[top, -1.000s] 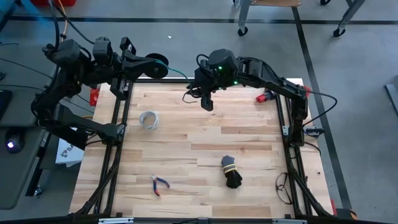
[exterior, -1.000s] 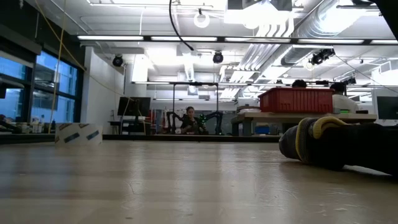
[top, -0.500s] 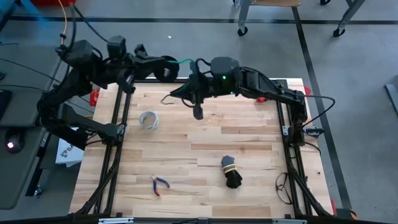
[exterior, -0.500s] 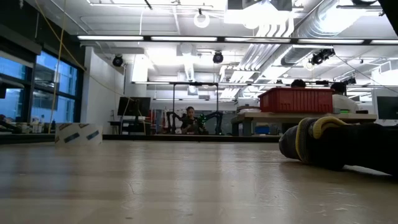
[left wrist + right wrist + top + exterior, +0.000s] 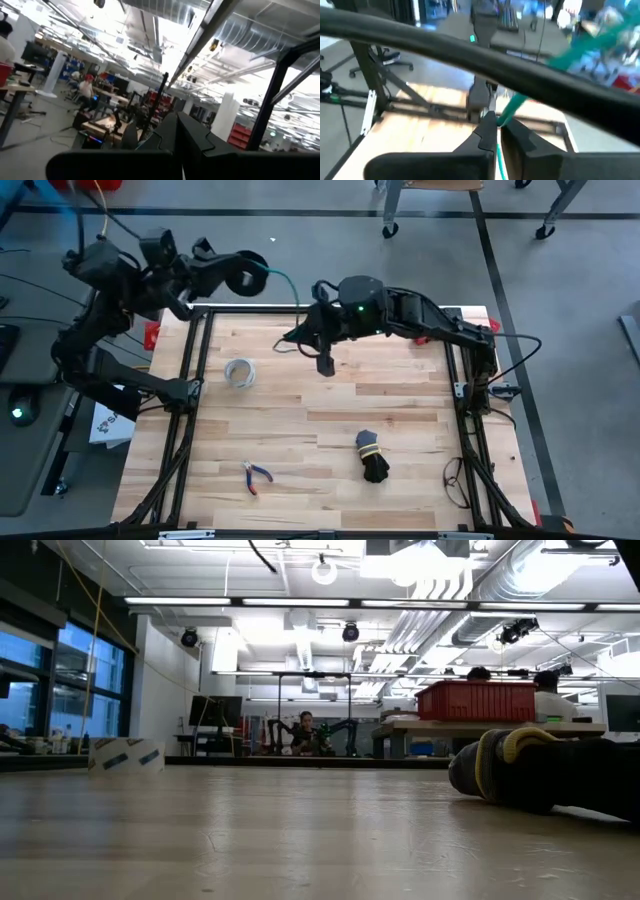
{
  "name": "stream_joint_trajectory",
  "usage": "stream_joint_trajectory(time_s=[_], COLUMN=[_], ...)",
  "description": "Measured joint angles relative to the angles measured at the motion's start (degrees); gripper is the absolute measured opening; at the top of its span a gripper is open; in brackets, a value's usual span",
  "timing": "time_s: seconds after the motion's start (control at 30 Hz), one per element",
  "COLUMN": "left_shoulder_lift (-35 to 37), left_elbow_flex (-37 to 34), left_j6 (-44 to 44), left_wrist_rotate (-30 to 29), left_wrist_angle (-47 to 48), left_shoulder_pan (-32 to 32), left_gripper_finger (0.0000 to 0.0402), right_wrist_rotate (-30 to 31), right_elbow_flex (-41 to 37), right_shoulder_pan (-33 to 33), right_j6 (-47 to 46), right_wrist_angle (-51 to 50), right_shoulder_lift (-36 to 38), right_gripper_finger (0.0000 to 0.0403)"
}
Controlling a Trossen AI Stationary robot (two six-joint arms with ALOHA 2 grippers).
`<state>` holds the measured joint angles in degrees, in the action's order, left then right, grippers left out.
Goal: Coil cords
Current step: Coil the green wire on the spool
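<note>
The green cord (image 5: 287,286) is now being pinched by the right gripper (image 5: 296,336), closed since a second ago. The coil (image 5: 248,277) is being gripped by the closed left gripper (image 5: 243,278), swung back left; another wrap is probably being drawn.

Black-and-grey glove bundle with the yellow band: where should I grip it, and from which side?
Grip the black-and-grey glove bundle at its yellow band, coming straight down, fingers across its width. It lies flat and looks cinched there. The left gripper is shut on the coil, the right gripper on the thin dark-green cord near the far edge.
</note>
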<state>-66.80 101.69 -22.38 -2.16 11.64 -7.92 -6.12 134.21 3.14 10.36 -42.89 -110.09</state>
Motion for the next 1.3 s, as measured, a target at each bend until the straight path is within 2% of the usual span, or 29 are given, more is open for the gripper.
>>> stream_joint_trajectory(time_s=[0.17, 0.3, 0.4, 0.53, 0.7, 1.03, 1.2, 1.3], left_shoulder_lift=[0.52, 1.11, 1.59, 2.33, 2.62, 1.21, 1.13, 1.13], left_elbow_flex=[-0.02, -0.01, 0.0, -0.04, -0.04, -0.04, -0.04, -0.04], left_j6=[2.34, 6.96, 10.9, 12.56, 14.57, 14.8, 15.14, 15.14], left_wrist_rotate=[-0.13, -0.08, -0.07, -0.05, 0.0, 1.03, 1.09, 1.09], left_wrist_angle=[0.25, 2.53, 7.08, 11.27, 10.24, 4.41, 3.2, 3.2], left_shoulder_pan=[0.02, 0.02, 0.02, 0.02, 0.07, 0.07, 0.09, 0.09], left_gripper_finger=[0.0, 0.0, 0.0, 0.0, 0.0, 0.0, 0.0, 0.0], right_wrist_rotate=[-0.36, 2.36, 2.85, 3.99, 3.92, -4.46, -8.22, -8.52], right_elbow_flex=[-0.04, -0.04, -0.04, 0.02, 0.0, -0.02, -0.02, -0.02], right_shoulder_pan=[0.24, 0.23, 0.47, 1.7, 4.12, 6.69, 6.61, 6.6], right_j6=[-0.91, -1.32, -0.26, -1.8, -5.67, -11.27, -10.36, -10.06], right_wrist_angle=[-7.94, -8.98, -8.61, -8.29, -7.39, 0.98, 0.71, 0.63], right_shoulder_lift=[0.08, 0.38, 1.33, 3.1, 3.68, 3.49, 3.39, 3.33], right_gripper_finger=[0.0074, 0.0137, 0.0163, 0.0168, 0.0168, 0.0168, 0.0168, 0.0168])
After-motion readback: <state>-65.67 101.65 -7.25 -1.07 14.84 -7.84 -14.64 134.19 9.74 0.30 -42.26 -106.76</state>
